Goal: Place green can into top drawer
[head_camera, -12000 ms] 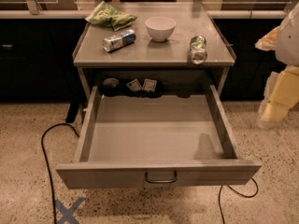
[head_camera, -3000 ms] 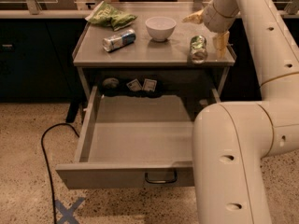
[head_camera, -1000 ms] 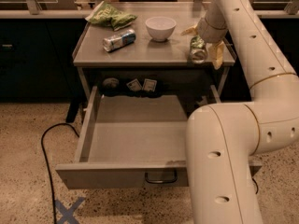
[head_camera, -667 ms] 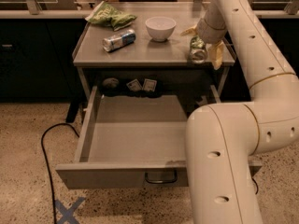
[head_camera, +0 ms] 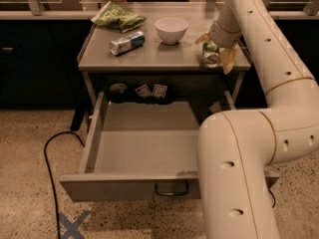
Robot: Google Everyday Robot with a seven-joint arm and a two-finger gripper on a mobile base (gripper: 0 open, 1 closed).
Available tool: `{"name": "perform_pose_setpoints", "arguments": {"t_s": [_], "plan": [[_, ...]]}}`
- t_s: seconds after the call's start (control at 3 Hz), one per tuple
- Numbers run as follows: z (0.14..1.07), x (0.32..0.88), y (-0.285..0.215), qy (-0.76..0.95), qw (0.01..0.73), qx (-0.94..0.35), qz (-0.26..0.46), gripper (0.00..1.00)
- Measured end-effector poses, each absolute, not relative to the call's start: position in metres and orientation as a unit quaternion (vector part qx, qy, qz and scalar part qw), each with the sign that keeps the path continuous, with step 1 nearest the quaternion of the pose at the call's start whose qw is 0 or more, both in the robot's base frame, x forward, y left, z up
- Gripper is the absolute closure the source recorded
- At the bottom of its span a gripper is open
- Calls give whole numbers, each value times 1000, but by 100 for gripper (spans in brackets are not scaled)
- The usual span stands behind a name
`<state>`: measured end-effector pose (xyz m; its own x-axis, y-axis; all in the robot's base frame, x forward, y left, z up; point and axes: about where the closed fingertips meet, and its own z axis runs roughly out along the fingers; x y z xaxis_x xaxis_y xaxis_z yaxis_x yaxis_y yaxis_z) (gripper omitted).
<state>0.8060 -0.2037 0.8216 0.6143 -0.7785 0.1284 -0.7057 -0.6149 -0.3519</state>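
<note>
The green can (head_camera: pixel 210 54) lies on its side at the right end of the grey table top (head_camera: pixel 154 56). My gripper (head_camera: pixel 216 48) has come down over it, open, with one yellowish finger (head_camera: pixel 203 37) at the can's far left and the other at its near right. The can still rests on the table. The top drawer (head_camera: pixel 144 148) below is pulled wide open and holds a few small items at its back; its front panel has a dark loop handle (head_camera: pixel 172 189). My arm's large white link (head_camera: pixel 239 173) hides the drawer's right part.
On the table top are a white bowl (head_camera: pixel 171 29), a blue-and-white silver can (head_camera: pixel 126 42) and a green snack bag (head_camera: pixel 117 16). Small items (head_camera: pixel 149 90) sit at the back under the top. A black cable (head_camera: pixel 50 153) and a blue tape cross (head_camera: pixel 72 225) are on the floor at left.
The gripper has come in from the right and dropped a little lower over the green can. The can, the drawer and the other things have not moved.
</note>
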Motion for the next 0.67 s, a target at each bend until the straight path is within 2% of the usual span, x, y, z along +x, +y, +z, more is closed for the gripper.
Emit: {"name": "perform_pose_setpoints", "arguments": {"t_s": [0.67], "plan": [[830, 809, -199, 413, 149, -887, -143, 65]]}}
